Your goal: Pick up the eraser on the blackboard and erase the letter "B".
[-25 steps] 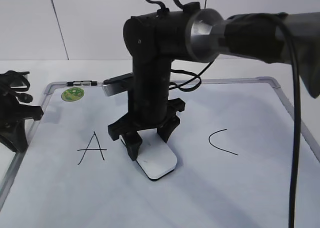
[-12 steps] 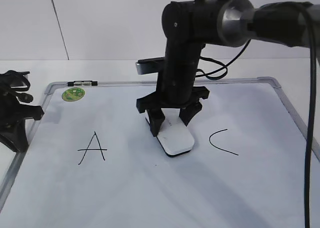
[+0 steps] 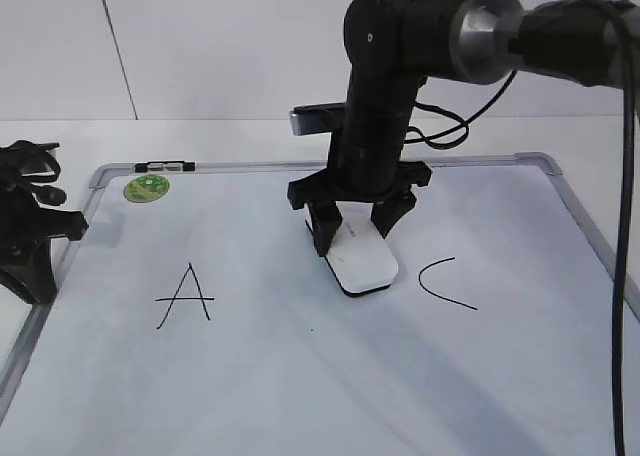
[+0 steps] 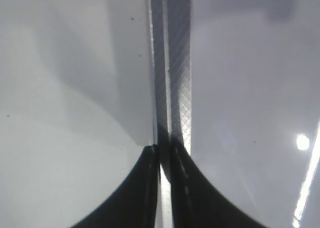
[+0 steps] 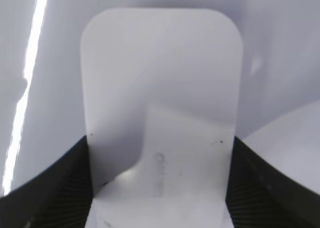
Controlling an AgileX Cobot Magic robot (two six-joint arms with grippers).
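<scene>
Now eraser clamped in right gripper

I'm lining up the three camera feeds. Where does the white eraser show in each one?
Exterior view: eraser mid-board, between the A and the C, held in the right tool.
Left wrist view: not in it; only the board's frame.
Right wrist view: eraser fills the centre.
Shared landmark: the blackboard, its frame in the left wrist view.

Landmark: eraser, lying on the blackboard. Letter A well to its left, letter C just right. Round sticker behind-left, near the board's far-left corner.
</scene>
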